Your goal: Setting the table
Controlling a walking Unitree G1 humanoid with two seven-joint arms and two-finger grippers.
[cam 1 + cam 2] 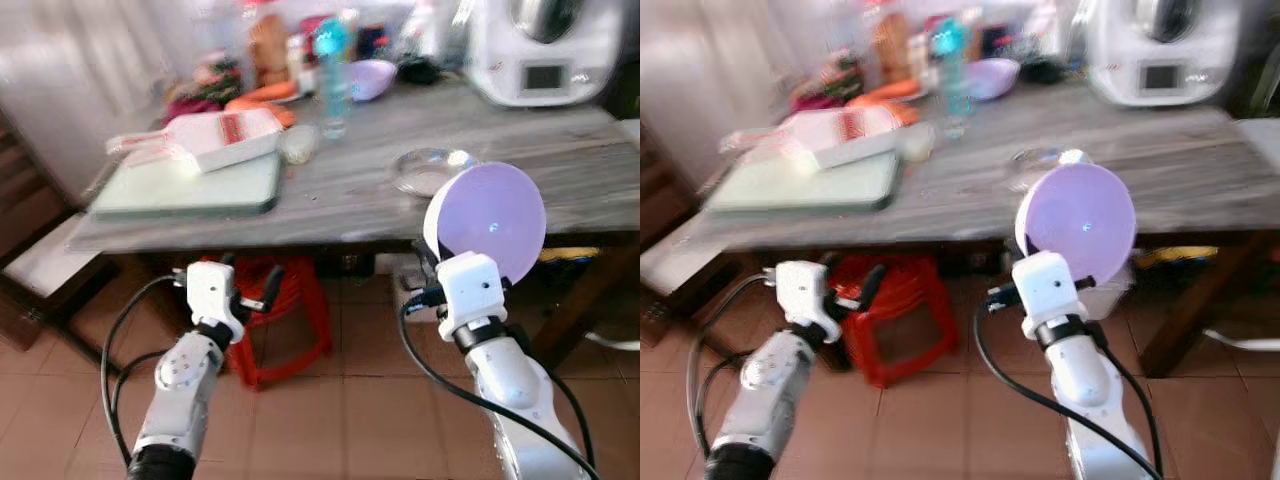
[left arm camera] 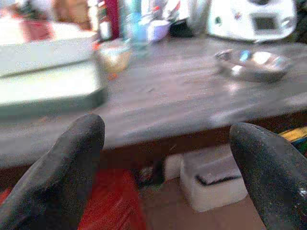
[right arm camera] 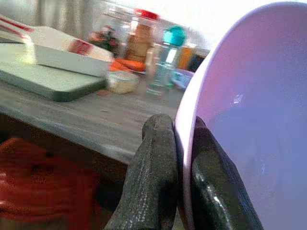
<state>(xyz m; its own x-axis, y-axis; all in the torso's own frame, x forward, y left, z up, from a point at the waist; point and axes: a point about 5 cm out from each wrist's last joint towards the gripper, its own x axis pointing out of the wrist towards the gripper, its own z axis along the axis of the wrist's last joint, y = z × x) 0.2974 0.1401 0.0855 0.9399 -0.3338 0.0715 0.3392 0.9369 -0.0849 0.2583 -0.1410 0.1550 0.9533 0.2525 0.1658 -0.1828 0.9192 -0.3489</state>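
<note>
Bowl (image 1: 492,222), pale purple, stands on its edge in the right gripper (image 3: 178,158), whose two black fingers are pressed on the rim, one on each side. It is held up in front of the near edge of the table (image 1: 340,190), not touching it. Just behind it on the table lies a metal dish (image 1: 432,168). The left gripper (image 2: 168,158) is low, just in front of the table edge, with its fingers wide apart and nothing between them. On the left part of the table there is a green board (image 1: 190,185) with a white tray (image 1: 215,137) resting on it, and near them a bottle (image 1: 333,75) with a teal cap. A white appliance (image 1: 545,50) stands at the far right corner. The floor is of brown tiles.
</note>
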